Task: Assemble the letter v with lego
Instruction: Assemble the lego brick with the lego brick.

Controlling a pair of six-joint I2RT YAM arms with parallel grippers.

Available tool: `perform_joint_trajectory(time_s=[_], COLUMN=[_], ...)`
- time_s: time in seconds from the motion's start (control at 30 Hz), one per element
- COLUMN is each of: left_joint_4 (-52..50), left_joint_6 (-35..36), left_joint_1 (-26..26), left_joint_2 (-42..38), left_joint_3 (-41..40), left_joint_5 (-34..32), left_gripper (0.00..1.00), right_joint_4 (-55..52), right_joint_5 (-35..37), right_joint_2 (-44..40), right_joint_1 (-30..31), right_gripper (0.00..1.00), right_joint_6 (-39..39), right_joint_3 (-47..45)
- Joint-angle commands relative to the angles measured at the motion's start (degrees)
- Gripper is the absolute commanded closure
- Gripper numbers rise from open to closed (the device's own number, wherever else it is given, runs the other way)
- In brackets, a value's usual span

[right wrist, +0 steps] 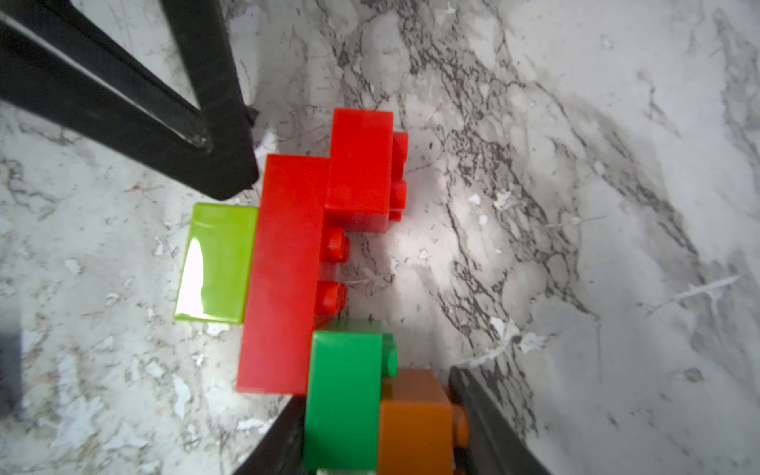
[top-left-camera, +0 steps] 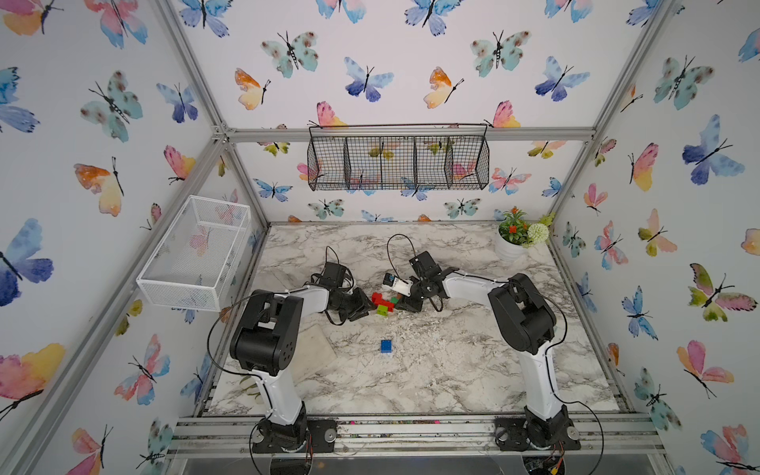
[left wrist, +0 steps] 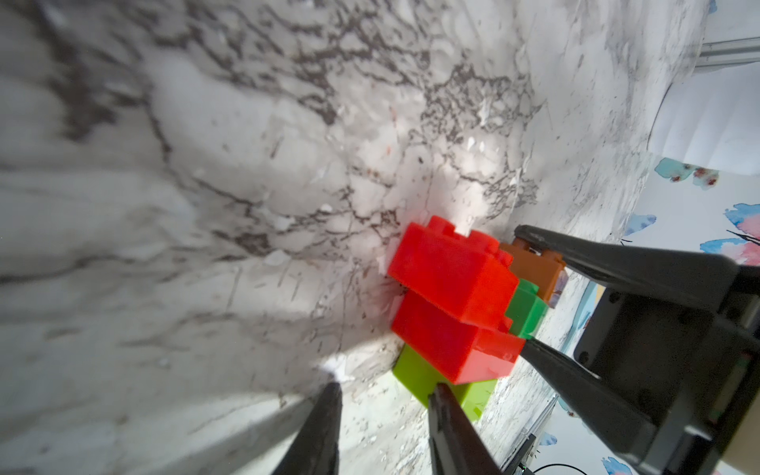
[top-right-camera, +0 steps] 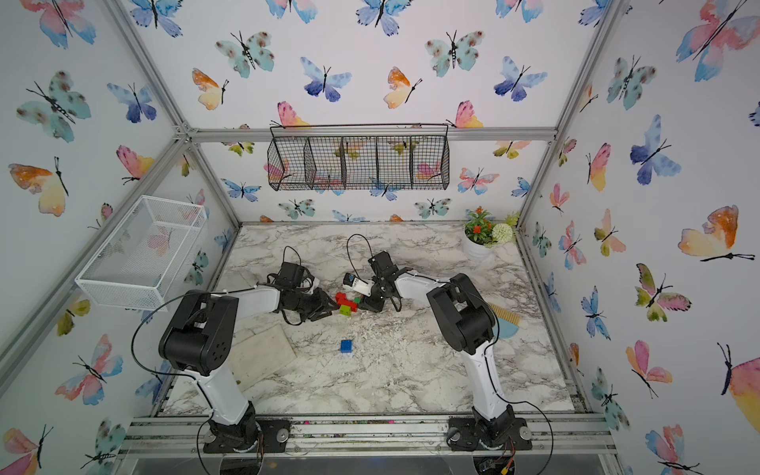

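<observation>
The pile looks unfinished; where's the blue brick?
In both top views, the blue brick lies alone on the table, nearer the arm bases than the cluster.

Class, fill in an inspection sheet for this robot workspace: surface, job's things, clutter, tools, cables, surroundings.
Surface: marble-patterned tabletop, scuffed, white flecks.
Job's things: brick cluster, five joined bricks, lying mid-table; blue brick apart, nearer the front.
Clutter: potted plant, far right corner; pale flat slab by the left arm.
Tools: left tool partly open, empty, beside the lime brick; right tool opening around the cluster's dark green brick and orange brick.
Cables: black cables loop above both wrists.
Surroundings: butterfly walls; black wire basket; white mesh basket.
</observation>
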Motion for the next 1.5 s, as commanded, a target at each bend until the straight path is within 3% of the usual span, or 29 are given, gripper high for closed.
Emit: perform_joint_trajectory(time_s=[0.0,0.23,0.67,1.07,1.47], left_joint_4=[-4.09,-4.10,-4.17,-6.08,-6.54], left_joint_6=[1.18,1.21,1.30,1.86,2.27], left_joint_1=[0.26,0.26,0.20,0.28,0.34], left_joint_2=[1.06,0.87,1.07,-1.23,-0.27], left_joint_3=[-2.33,-2.51,-2.39,-1.35,-0.76], left_joint_5=[-2.49,-2.47,-2.27,-1.95,-2.11], left_gripper=[0.61,0.61,0.61,0.60,0.59], right_joint_4=[-5.07,-7.68,-5.49,-9.07,-10.78], right_joint_5=[2.19,3.38,2.32,5.61,4.31], right_joint_2=[1.72,2.81,2.17,2.95,4.44], right_joint_1=[0.08,0.08,0.08,0.08,0.08], right_gripper=[0.44,0.41,0.47,0.39,0.46], right_joint_6=[1.35,1.76,-0.04,-3.13,-6.67], right_joint_3=[2.69,4.64,3.11,7.11,8.65])
